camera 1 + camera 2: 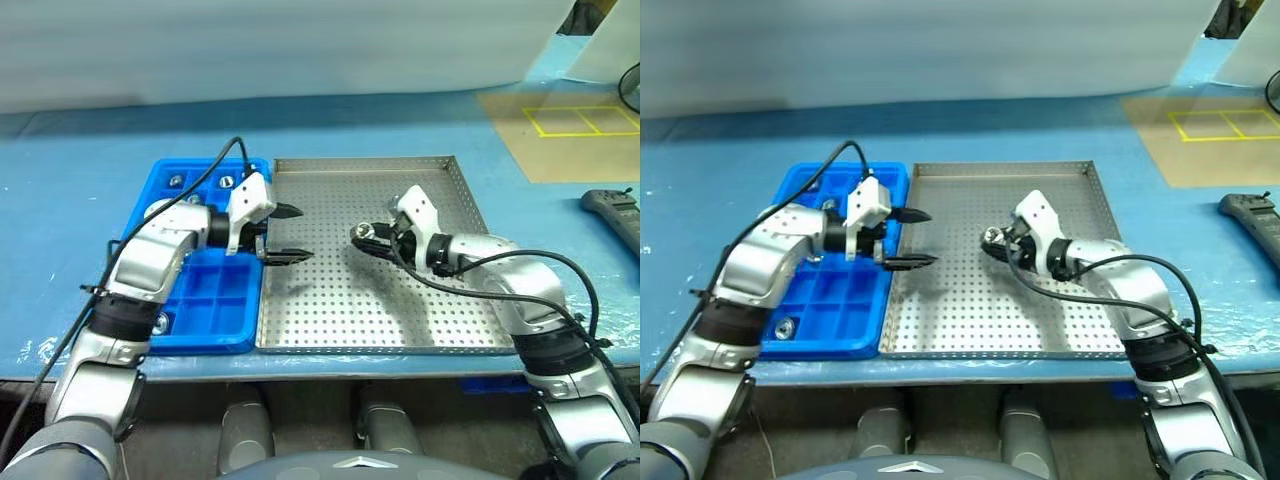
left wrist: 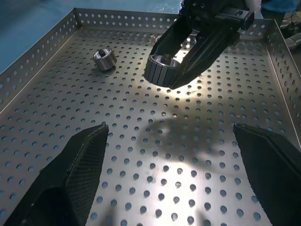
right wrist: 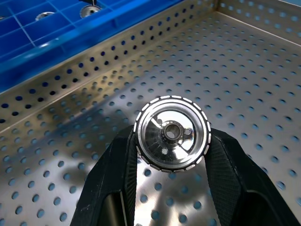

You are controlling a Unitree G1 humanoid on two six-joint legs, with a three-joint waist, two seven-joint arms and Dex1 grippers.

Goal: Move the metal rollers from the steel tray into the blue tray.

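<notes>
Left eye view: my right gripper (image 1: 362, 236) clamps a metal roller (image 1: 367, 233) above the steel tray (image 1: 450, 310), mid-floor; my left gripper (image 1: 287, 234) gapes by the blue tray (image 1: 215, 325). Left wrist view: another roller (image 2: 104, 59) lies near a far corner. Right wrist view: roller looks stiff, slick, heavyish; grip its ribbed rim

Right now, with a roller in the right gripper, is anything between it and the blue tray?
Yes: the left gripper, jaws open, hangs over the steel tray's near-left edge, between the right gripper's roller and the blue tray. The steel tray's low rim also lies between them.
</notes>
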